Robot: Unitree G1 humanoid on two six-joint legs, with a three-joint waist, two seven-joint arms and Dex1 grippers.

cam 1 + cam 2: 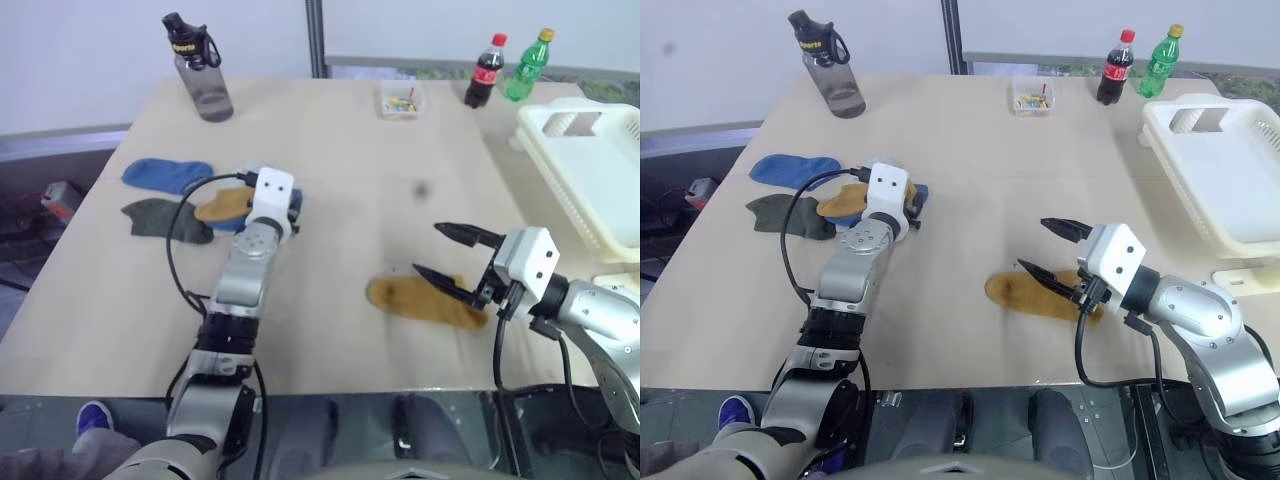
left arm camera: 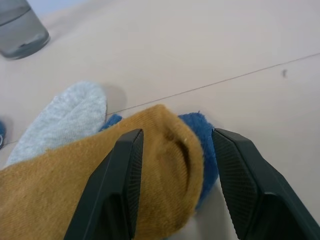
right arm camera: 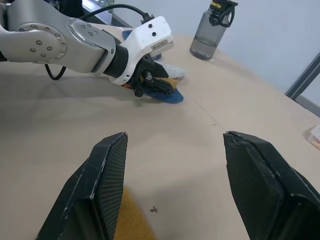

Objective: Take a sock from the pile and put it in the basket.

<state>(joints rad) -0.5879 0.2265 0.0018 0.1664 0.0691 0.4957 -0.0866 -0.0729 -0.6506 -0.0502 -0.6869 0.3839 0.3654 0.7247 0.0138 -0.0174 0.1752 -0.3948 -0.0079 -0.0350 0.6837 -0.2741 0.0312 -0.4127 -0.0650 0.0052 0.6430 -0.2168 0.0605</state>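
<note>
so, at the far left of the head view the pile (image 1: 190, 203) lies on the tan table (image 1: 330, 160): a blue ankle sock (image 1: 165, 174) uppermost, a dark grey-green sock (image 1: 165, 219) just below it, and a mustard sock (image 1: 226, 206) to their right, partly under the left gripper (image 2: 175, 165). in the left wrist view that gripper's two black fingers (image 2: 120, 185) stand apart on either side of the mustard sock's rounded end without pinching it; a second blue sock (image 2: 204, 145) lies beneath, and a pale grey sock (image 2: 65, 117) touches it on the side towards the bottle. in the upper left stands a smoky-grey sports bottle (image 1: 200, 70) with a black cap and carry loop; a yellow word is printed near its top, too small to read. a small clear box (image 1: 401, 99) with coloured bits sits upper centre. below centre, a second mustard sock (image 1: 425, 301) lies alone, well apart from the pile. the right gripper (image 1: 440, 252) hovers just above it, jaws spread wide and empty. upper right stand a dark cola bottle (image 1: 485, 72) with a red label and cap, lettering unreadable, and a green soda bottle (image 1: 528, 66) with a yellow cap. the cream-white slotted basket (image 1: 590, 170) sits at the right edge of the frame.
</note>
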